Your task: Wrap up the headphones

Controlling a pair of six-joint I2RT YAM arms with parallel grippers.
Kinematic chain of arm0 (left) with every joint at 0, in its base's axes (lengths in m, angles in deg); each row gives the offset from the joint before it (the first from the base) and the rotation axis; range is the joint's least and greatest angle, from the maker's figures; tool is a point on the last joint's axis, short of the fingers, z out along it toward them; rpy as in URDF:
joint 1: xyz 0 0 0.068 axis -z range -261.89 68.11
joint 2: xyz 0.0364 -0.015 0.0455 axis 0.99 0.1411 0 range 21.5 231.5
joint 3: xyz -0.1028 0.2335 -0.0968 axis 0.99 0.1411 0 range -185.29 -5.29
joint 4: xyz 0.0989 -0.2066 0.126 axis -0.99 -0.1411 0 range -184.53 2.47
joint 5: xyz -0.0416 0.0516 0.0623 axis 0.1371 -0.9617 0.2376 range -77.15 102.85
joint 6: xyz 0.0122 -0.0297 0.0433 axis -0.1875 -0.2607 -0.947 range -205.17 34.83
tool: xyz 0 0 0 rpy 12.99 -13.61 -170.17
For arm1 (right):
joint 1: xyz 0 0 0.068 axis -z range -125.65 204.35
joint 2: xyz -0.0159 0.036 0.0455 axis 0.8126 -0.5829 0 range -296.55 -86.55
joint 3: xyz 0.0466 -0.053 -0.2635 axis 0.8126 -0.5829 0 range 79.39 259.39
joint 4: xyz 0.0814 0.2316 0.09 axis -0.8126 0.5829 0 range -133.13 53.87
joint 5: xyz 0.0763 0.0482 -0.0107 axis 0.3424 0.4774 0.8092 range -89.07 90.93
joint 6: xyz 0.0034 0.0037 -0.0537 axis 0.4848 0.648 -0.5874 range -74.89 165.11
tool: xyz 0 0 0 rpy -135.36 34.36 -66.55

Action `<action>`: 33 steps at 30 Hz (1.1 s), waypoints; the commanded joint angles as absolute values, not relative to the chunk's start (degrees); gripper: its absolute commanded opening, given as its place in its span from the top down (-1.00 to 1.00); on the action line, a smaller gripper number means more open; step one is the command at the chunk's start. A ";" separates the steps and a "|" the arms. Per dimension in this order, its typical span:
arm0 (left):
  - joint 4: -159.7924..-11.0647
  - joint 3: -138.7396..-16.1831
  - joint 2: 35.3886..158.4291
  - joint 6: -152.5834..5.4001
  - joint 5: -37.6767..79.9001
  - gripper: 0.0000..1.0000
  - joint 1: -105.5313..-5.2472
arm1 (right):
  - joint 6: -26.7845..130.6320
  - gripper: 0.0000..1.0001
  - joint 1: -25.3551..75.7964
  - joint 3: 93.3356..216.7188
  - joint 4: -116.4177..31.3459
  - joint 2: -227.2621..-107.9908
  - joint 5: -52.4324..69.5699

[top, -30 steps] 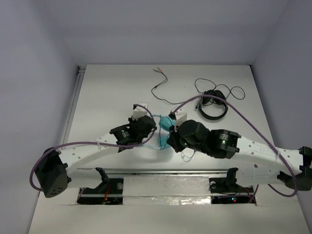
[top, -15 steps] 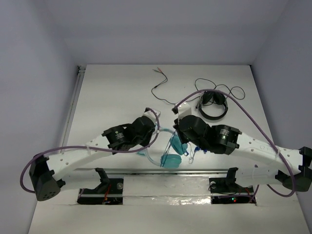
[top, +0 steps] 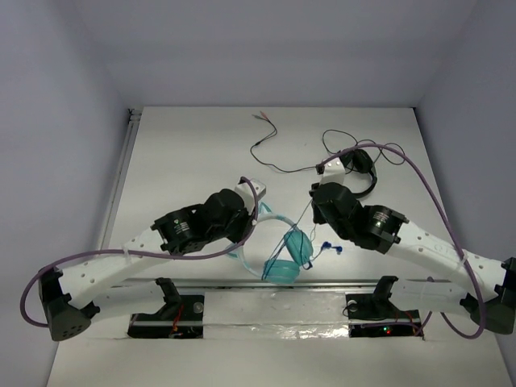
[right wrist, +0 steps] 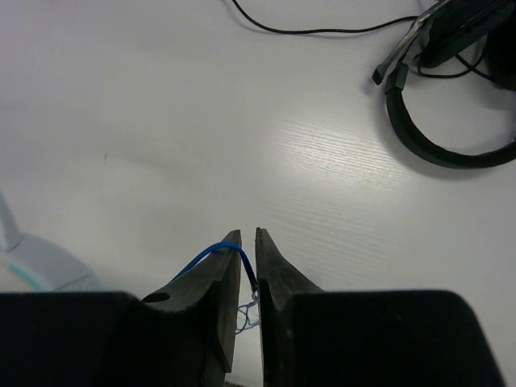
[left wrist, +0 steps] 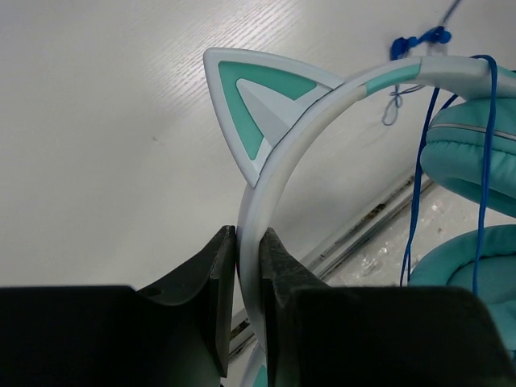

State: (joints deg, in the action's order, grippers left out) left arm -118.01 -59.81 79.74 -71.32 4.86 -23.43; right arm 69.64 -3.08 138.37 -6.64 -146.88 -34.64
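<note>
The left pincer [left wrist: 247,262] is clamping the stiff headband [left wrist: 250,214] of the headphones [top: 289,254], seemingly light, hanging near the tabletop's [top: 185,145] six o'clock edge. The right pincer [right wrist: 248,246] is opening around the limp blue cable [right wrist: 211,254], which is likely slipping easily.

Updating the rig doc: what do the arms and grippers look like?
Both are alike: the left arm and right arm have white perforated links, bulky black round joint housings and a purple cable looped alongside each. The left gripper and right gripper each have two matte black wedge-shaped fingers. No markings are legible.
</note>
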 commanded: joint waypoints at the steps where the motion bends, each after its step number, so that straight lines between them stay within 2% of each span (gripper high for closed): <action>1: -114.96 -64.26 75.56 -72.34 11.52 1.00 -23.09 | 72.96 0.62 0.38 134.60 -16.39 -146.66 -31.78; 5: -113.29 -65.93 73.98 -71.90 16.70 1.00 -23.09 | 74.11 0.61 1.69 130.48 -25.18 -145.70 -26.86; 8: -111.97 -68.03 72.75 -71.11 18.56 1.00 -23.09 | 74.37 0.58 3.63 126.78 -33.60 -145.69 -18.16; 12: -111.27 -70.77 71.69 -69.80 17.52 1.00 -23.62 | 75.60 0.46 3.63 118.01 -46.17 -143.68 -12.10; 13: -111.00 -71.47 71.51 -69.62 17.42 1.00 -23.62 | 75.96 0.37 3.63 116.41 -48.73 -143.41 -11.82; 18: -111.17 -75.07 71.51 -67.16 13.38 1.00 -24.14 | 77.45 0.21 4.16 109.81 -60.96 -144.81 -9.37; 23: -112.40 -80.69 72.21 -65.84 9.87 1.00 -24.67 | 81.40 0.18 4.16 104.54 -67.90 -145.26 -5.76; 26: -112.76 -82.72 72.91 -65.66 8.37 1.00 -24.67 | 83.07 0.19 4.16 103.39 -68.01 -145.78 -5.31; 30: -113.19 -84.21 73.97 -65.83 6.79 1.00 -25.20 | 85.54 0.17 4.16 106.19 -58.36 -144.82 -14.60; 31: -113.46 -84.65 74.15 -65.84 6.35 1.00 -25.20 | 85.80 0.07 4.16 106.81 -56.51 -144.03 -16.11; 33: -113.90 -86.32 74.67 -66.18 6.00 1.00 -26.60 | 86.50 0.00 4.16 108.21 -50.45 -141.49 -19.70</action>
